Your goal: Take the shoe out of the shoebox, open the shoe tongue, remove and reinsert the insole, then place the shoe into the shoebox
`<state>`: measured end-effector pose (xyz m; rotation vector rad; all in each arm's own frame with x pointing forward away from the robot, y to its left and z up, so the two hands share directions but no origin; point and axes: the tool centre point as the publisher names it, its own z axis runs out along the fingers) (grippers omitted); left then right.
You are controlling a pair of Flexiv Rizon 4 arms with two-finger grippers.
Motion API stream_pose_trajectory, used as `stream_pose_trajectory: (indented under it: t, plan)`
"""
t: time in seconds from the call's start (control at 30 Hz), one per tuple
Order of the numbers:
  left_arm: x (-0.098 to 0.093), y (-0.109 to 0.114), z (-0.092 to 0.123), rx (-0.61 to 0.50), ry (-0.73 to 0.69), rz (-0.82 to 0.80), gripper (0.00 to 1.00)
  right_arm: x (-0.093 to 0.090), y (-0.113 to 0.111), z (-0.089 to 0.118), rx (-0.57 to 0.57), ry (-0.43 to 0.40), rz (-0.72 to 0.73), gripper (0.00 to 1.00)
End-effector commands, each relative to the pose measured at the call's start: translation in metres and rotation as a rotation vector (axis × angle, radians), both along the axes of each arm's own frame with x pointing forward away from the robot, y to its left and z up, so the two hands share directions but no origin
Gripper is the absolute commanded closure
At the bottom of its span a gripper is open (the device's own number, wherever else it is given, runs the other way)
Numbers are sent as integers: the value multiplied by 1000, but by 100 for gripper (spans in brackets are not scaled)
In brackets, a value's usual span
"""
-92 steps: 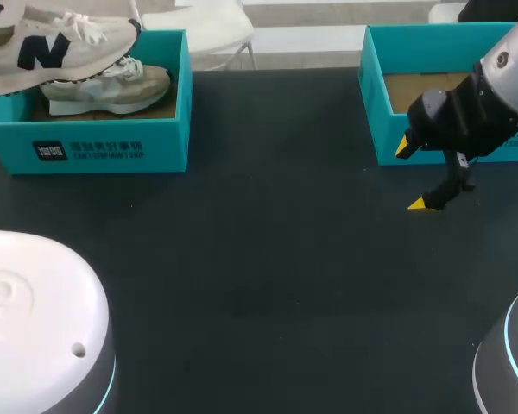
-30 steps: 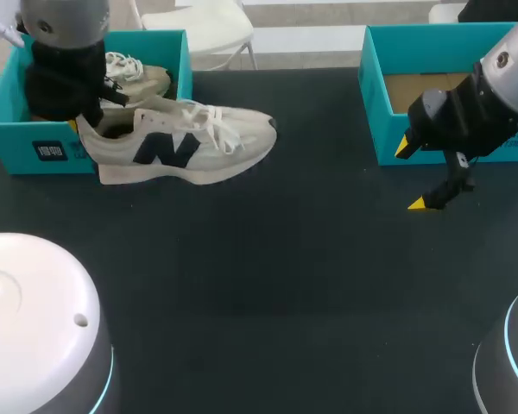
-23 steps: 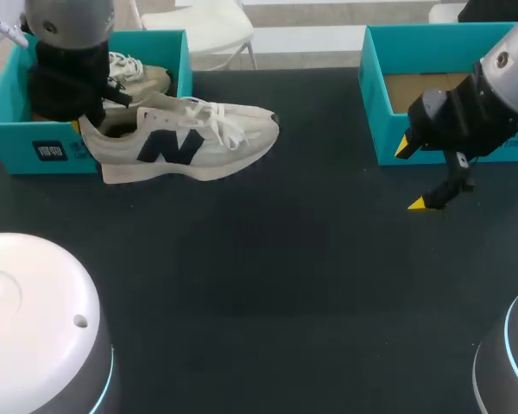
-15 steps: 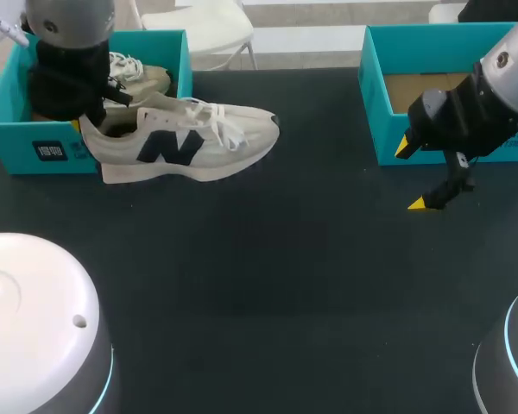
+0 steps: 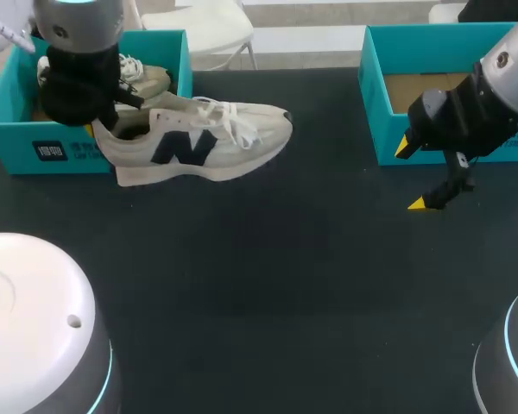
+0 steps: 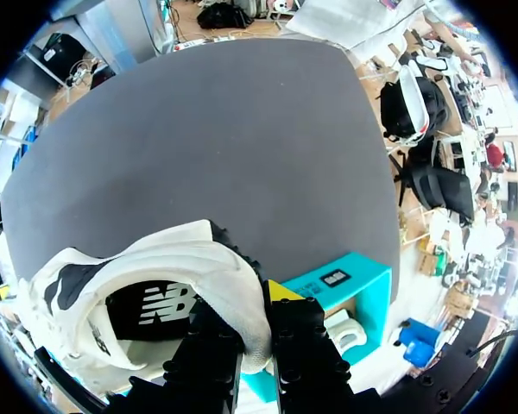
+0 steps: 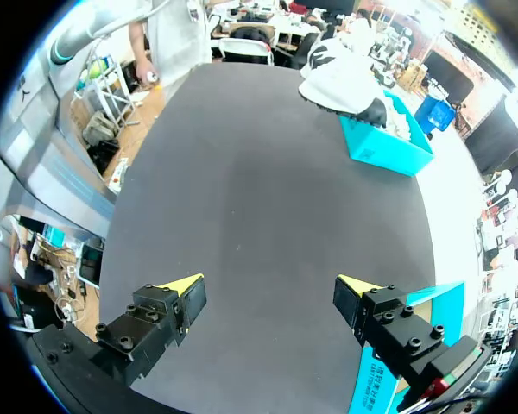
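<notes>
Sneakers, two: a white sneaker (image 5: 203, 142) is clamped at the heel collar by the left gripper (image 6: 252, 310), just in front of the left shoebox (image 5: 69, 151), where the second sneaker (image 5: 142, 78) is lodged. Shoeboxes, two, teal. Right gripper (image 5: 413, 175) is held before the right shoebox (image 5: 375, 103), fingers spread wide, nothing grasped.

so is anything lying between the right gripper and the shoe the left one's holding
Nothing visible. Only bare table separates the open right gripper from the shoe, which the left gripper pinches at the heel collar in front of the left shoebox.
</notes>
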<state>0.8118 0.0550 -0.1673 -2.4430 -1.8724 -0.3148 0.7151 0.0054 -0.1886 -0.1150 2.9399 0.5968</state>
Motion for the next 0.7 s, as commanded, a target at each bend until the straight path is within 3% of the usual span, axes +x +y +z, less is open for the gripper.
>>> stream_pose_trajectory:
  t: [0.03,0.4,0.7]
  plan:
    - [-8,-31,-5,15,15,-11,100,1,1,-1,-1,0,0,0]
    - [-47,-96,-18,-10,42,-68,100,1,1,-1,-1,0,0,0]
    - [-71,-118,-30,-5,54,-70,100,1,1,-1,-1,0,0,0]
